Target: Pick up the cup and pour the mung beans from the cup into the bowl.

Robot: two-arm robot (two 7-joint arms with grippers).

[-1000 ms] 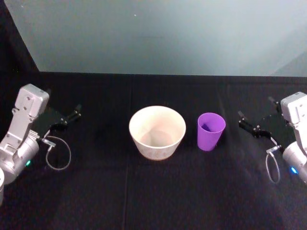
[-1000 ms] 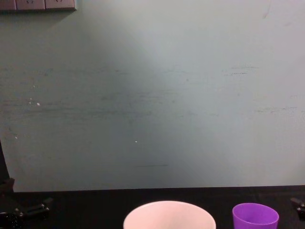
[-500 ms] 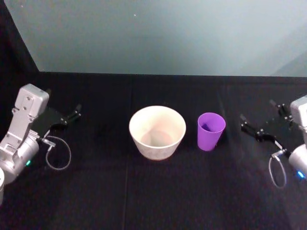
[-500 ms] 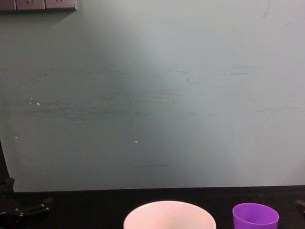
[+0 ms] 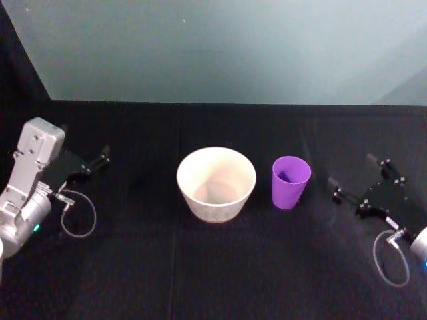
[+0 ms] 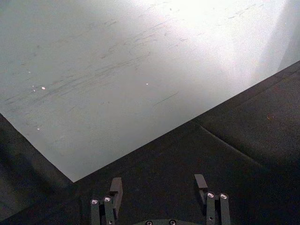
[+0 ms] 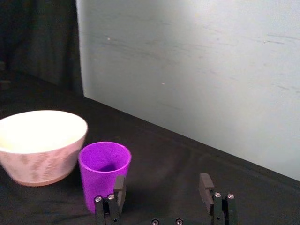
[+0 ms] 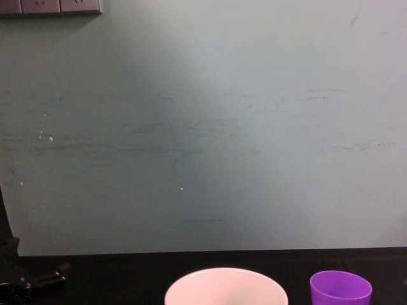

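The purple cup (image 5: 291, 181) stands upright on the black table, just right of the wide white bowl (image 5: 216, 183). The mung beans are hidden; the cup's inside only looks dark. My right gripper (image 5: 352, 177) hovers open to the right of the cup, apart from it, fingers pointing toward it. In the right wrist view the cup (image 7: 104, 171) sits ahead of the open right gripper (image 7: 162, 185), off to one finger's side, with the bowl (image 7: 40, 143) beyond. My left gripper (image 5: 100, 158) rests open at the far left, well away from the bowl. The bowl looks empty.
The table (image 5: 213, 267) is covered in black cloth, with a pale wall (image 5: 220, 47) close behind it. The chest view has the bowl's rim (image 8: 226, 286) and cup (image 8: 340, 289) at its lower edge, and the left gripper (image 8: 41, 279) in its lower left corner.
My right gripper has drawn back toward the near right of the table and left the chest view. The left arm, cup and bowl have stayed put.
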